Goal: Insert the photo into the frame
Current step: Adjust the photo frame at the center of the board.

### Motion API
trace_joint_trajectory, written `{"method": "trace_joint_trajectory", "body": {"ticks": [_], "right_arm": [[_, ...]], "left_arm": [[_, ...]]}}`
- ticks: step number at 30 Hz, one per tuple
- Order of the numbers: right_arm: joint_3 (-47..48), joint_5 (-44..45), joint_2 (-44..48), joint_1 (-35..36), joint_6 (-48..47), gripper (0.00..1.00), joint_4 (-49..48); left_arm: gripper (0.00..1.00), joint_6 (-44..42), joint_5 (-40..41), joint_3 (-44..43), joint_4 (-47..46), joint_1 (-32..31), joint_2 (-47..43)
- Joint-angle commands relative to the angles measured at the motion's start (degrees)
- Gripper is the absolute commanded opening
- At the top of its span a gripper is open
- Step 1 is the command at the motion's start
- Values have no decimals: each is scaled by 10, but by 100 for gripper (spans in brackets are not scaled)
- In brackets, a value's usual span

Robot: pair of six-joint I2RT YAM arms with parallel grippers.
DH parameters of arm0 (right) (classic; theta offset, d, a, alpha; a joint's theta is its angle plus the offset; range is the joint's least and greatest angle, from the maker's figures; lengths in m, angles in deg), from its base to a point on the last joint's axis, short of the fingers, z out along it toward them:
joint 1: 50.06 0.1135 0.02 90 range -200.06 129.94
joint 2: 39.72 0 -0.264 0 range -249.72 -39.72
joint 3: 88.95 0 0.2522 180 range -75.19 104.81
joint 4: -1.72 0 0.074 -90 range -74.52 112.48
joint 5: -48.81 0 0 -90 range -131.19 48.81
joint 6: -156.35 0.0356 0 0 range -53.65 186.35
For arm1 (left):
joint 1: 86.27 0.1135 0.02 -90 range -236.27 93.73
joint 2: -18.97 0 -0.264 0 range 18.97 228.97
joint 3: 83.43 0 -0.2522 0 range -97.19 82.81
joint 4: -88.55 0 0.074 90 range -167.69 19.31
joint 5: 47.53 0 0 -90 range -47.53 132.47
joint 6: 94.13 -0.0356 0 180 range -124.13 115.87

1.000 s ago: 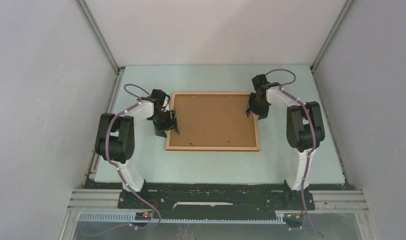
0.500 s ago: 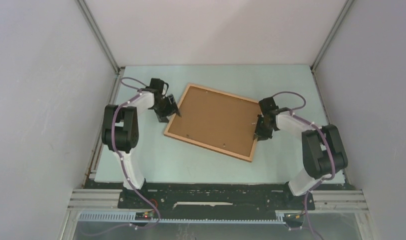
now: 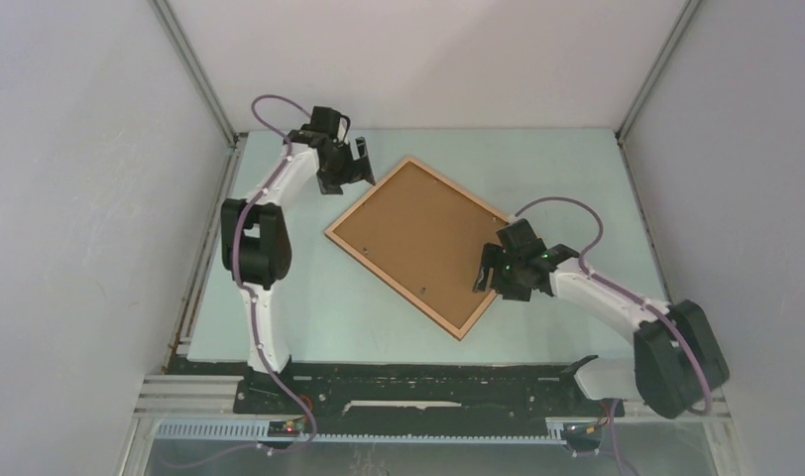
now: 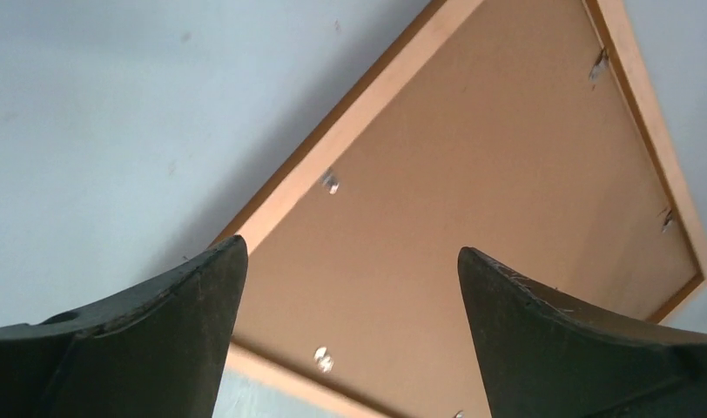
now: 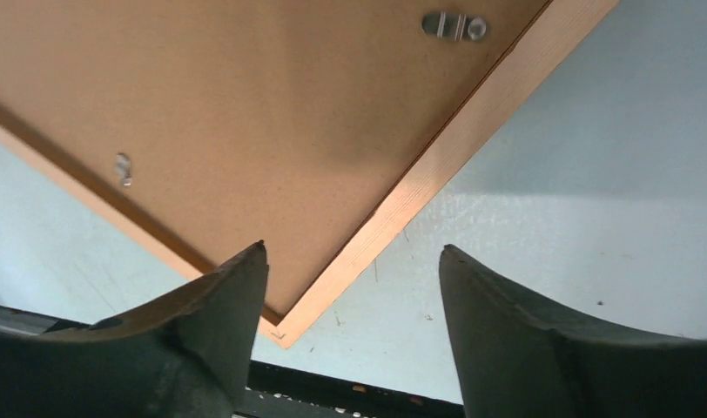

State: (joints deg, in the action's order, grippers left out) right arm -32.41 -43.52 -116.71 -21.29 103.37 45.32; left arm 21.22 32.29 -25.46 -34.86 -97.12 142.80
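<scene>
frame [image 3: 418, 243] back-up, skewed on table [image 3: 577, 178] | photo nowhere in sight | left gripper [image 3: 362, 171] gaping, empty, by far corner | right gripper [image 3: 486, 279] spread, empty, over right edge | risk: prodding clips [image 5: 454, 24] likely just slides the unpinned frame

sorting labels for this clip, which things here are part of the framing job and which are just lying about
Job: frame, face down; backing board in it; left gripper; right gripper; photo not visible.
Just there: table; walls.
</scene>
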Motion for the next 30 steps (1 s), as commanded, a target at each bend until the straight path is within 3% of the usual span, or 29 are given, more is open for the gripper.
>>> {"method": "trace_joint_trajectory", "body": {"ticks": [1,7,10,11,13,16,19,24,27,30], "right_arm": [[0,52,82,2,-46,83,0],[39,33,92,-67,-83,94,-38],[102,-3,33,-111,-81,94,-84],[123,4,9,-118,-77,94,-99],[163,21,-55,-128,-56,93,-129],[232,36,-141,-137,-26,91,-163],[330,-2,-240,-150,-19,91,-174],[591,-12,-432,-158,-95,89,5],[661,-58,-492,-168,-158,89,46],[675,-102,-523,-184,-158,89,56]], "left_arm": [[97,-63,126,36,83,-3,-154],[95,23,132,295,18,-4,-362],[93,120,26,539,-171,-4,-486],[92,151,7,594,-237,-5,-512],[93,185,-7,659,-278,-11,-536],[94,195,-2,699,-278,-13,-553],[95,207,-1,727,-300,-23,-567],[94,276,30,766,-359,-57,-571],[93,301,47,770,-390,-80,-560],[93,296,60,753,-386,-91,-530]]}}
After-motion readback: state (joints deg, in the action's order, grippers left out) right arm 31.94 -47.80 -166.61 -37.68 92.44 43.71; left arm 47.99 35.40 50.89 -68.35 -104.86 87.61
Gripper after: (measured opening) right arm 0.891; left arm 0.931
